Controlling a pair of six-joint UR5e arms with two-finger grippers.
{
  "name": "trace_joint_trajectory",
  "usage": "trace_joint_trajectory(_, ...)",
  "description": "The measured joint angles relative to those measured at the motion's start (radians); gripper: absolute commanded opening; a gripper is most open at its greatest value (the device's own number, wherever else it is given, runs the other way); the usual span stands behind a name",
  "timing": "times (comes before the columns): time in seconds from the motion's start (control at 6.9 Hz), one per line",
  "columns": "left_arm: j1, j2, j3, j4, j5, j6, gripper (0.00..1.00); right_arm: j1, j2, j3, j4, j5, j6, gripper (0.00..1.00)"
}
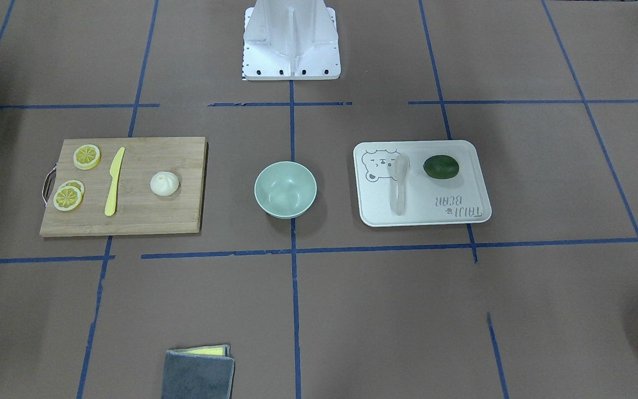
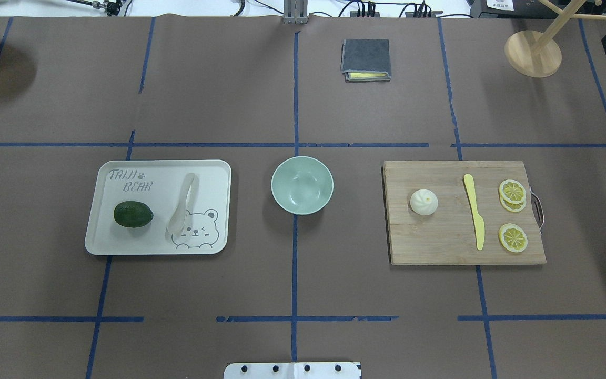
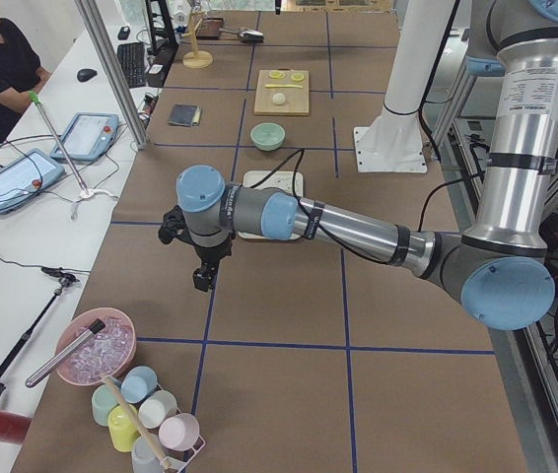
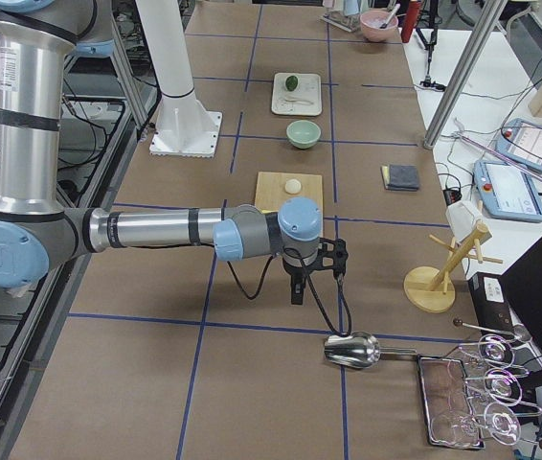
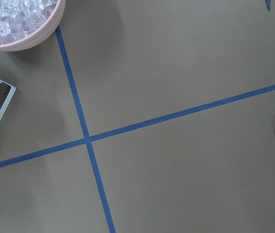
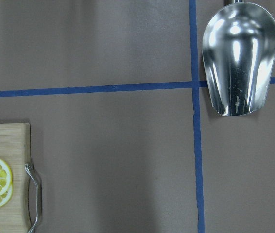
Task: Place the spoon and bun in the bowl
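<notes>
The pale spoon (image 2: pixel 183 204) lies on the white bear tray (image 2: pixel 124 242), on the left in the overhead view. The mint-green bowl (image 2: pixel 302 185) stands empty at the table's middle. The white bun (image 2: pixel 424 202) sits on the wooden cutting board (image 2: pixel 440 247) on the right. My left gripper (image 3: pixel 203 279) shows only in the exterior left view, hanging over bare table well left of the tray. My right gripper (image 4: pixel 296 290) shows only in the exterior right view, beyond the board's outer end. Both are wide open.
An avocado (image 2: pixel 133 214) lies on the tray beside the spoon. A yellow knife (image 2: pixel 474 210) and lemon slices (image 2: pixel 512 190) lie on the board. A folded grey cloth (image 2: pixel 365 59) lies far back. A metal scoop (image 6: pixel 239 58) and a pink ice bowl (image 5: pixel 21 22) lie at the table's ends.
</notes>
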Motion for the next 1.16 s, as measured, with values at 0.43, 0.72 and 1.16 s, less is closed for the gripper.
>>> trace_joint_trajectory(0.43, 0.318, -0.056, -0.056, -0.287, 0.009, -0.435, 1.00, -0.002, 0.000, 0.044, -0.002, 0.003, 0.003, 1.00)
trace_joint_trajectory(0.72, 0.565, -0.178, -0.035, -0.363, 0.234, -0.747, 0.99, -0.005, -0.006, 0.054, -0.002, 0.008, -0.002, 1.00)
trace_joint_trajectory(1.16, 0.749, -0.292, 0.062, -0.370, 0.428, -0.910, 0.95, -0.020, -0.005, 0.052, -0.002, 0.008, -0.005, 1.00)
